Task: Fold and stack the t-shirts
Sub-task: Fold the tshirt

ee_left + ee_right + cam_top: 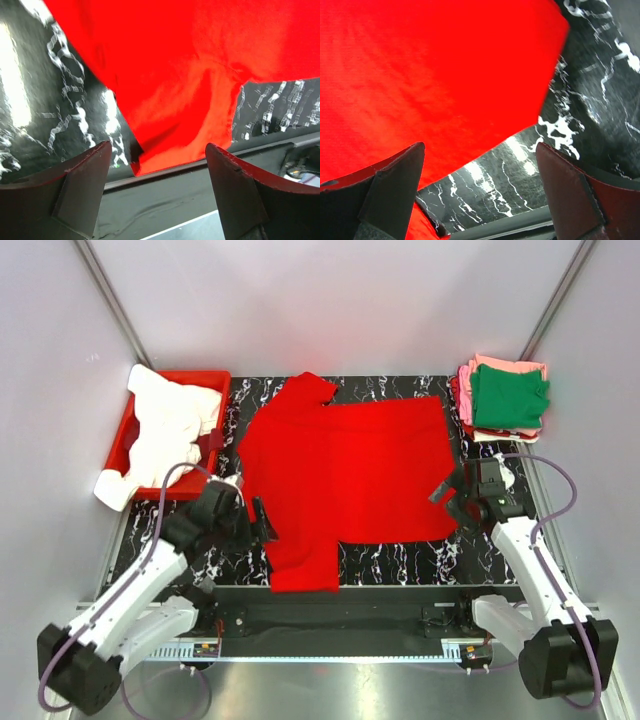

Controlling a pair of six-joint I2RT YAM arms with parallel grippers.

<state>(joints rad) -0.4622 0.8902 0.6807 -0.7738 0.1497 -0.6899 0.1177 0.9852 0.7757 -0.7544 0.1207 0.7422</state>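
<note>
The bright red t-shirt (pixel 345 475) lies spread flat on the black marbled table (pixel 400 560), one sleeve at the back left, the other hanging toward the front edge. It also shows in the left wrist view (pixel 170 65) and in the right wrist view (pixel 420 75). My left gripper (pixel 258 520) is open and empty just left of the front sleeve. My right gripper (pixel 448 496) is open and empty at the shirt's right edge. A white t-shirt (pixel 165 435) drapes over the red bin (pixel 212 380). Folded green (pixel 508 398) and pink (pixel 500 366) t-shirts are stacked at the back right.
The red plastic bin stands at the back left with a dark red patch (pixel 214 439) inside it. Grey walls close in both sides and the back. A black metal rail (pixel 350 615) runs along the table's front edge.
</note>
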